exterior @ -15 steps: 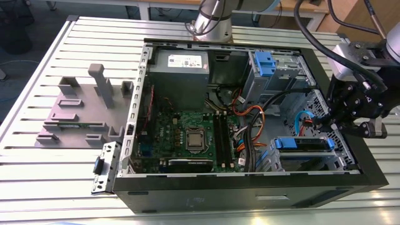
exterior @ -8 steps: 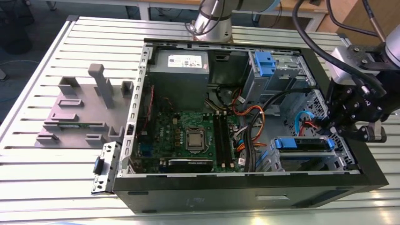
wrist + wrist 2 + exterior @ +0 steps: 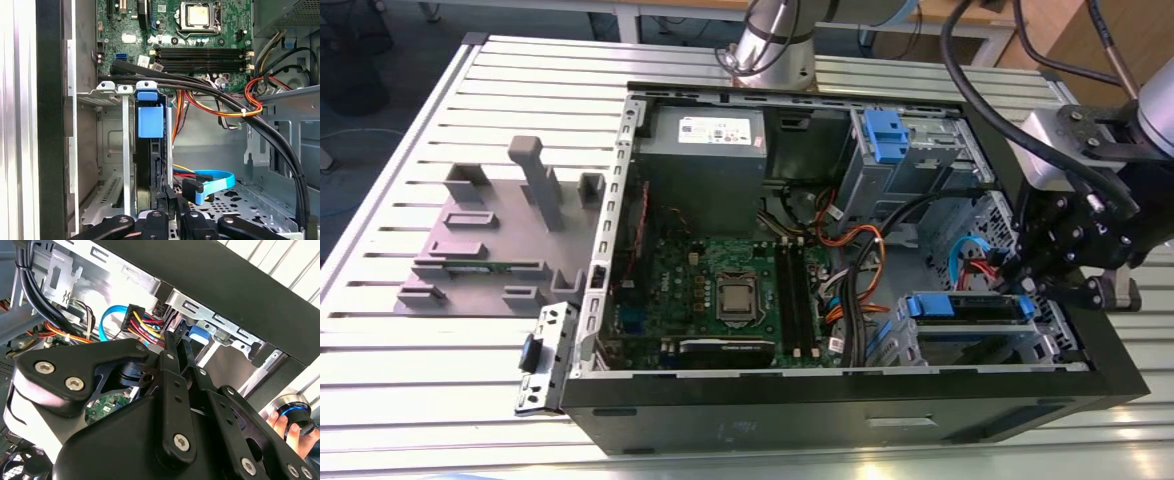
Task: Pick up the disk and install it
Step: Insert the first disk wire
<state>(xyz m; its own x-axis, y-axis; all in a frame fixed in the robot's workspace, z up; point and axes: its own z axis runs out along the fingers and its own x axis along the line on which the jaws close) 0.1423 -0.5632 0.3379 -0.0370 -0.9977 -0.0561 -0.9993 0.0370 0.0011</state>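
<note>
The disk (image 3: 970,306), with its blue bracket, sits in the lower drive bay at the exterior view's right end of the open computer case (image 3: 854,400). In the first wrist view the disk (image 3: 150,150) stands edge-on in the bay's metal cage, its blue tab towards the motherboard. My gripper (image 3: 1034,285) hangs just beyond the bay, over the case's right wall. Its fingers (image 3: 172,347) lie pressed together with nothing between them. The tips reach the bracket's blue end (image 3: 197,333). In the first wrist view the gripper (image 3: 172,195) is at the disk's near edge.
Black, orange and blue cables (image 3: 220,105) cross the case beside the bay. A blue latch (image 3: 885,135) sits on the upper bay. A grey plastic stand (image 3: 494,235) with posts lies on the slatted table outside the case. A hand (image 3: 287,427) holds a round device nearby.
</note>
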